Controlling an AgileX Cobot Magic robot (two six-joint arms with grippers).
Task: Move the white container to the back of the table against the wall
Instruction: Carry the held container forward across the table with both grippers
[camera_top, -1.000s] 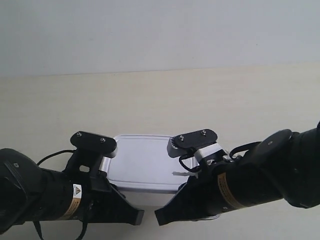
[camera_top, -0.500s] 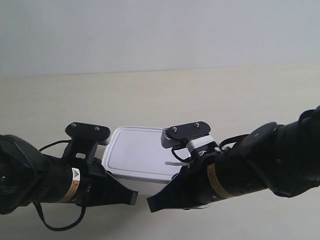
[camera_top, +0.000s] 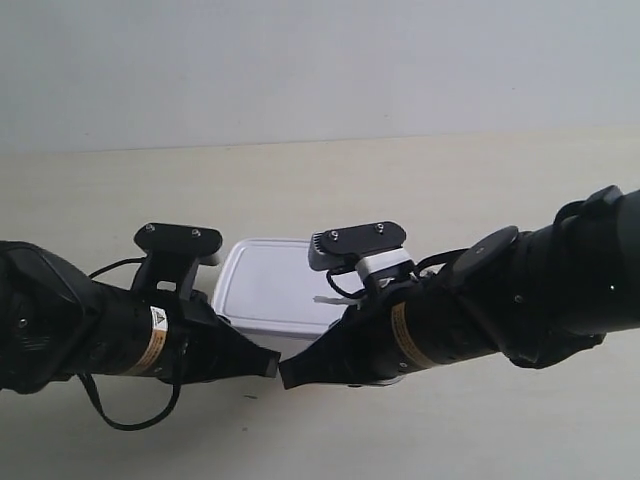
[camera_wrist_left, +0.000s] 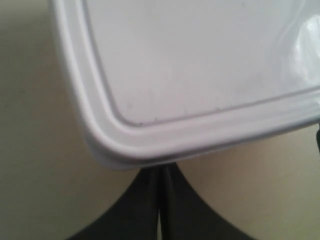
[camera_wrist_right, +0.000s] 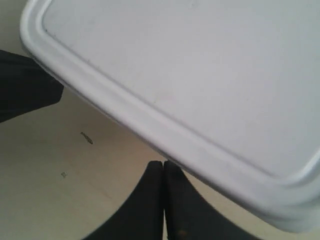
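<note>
The white container (camera_top: 268, 290) sits lid-on on the table (camera_top: 420, 190), in its near half and well apart from the wall (camera_top: 320, 70), with a broad band of bare tabletop between them. In the exterior view two black arms come in from either side, and their pointed tips nearly meet just in front of the container's near edge (almost nose to nose). The left gripper (camera_wrist_left: 161, 172) has its fingers pressed together with only a hairline seam between them. Its tip runs in under the lid's rim at a rounded corner of the container (camera_wrist_left: 200, 65); the contact itself is hidden. The right gripper (camera_wrist_right: 164, 166) is likewise closed on nothing, its tip meeting the container's (camera_wrist_right: 200, 75) long side below the rim. A small dark speck (camera_wrist_right: 87, 138) marks the table nearby
</note>
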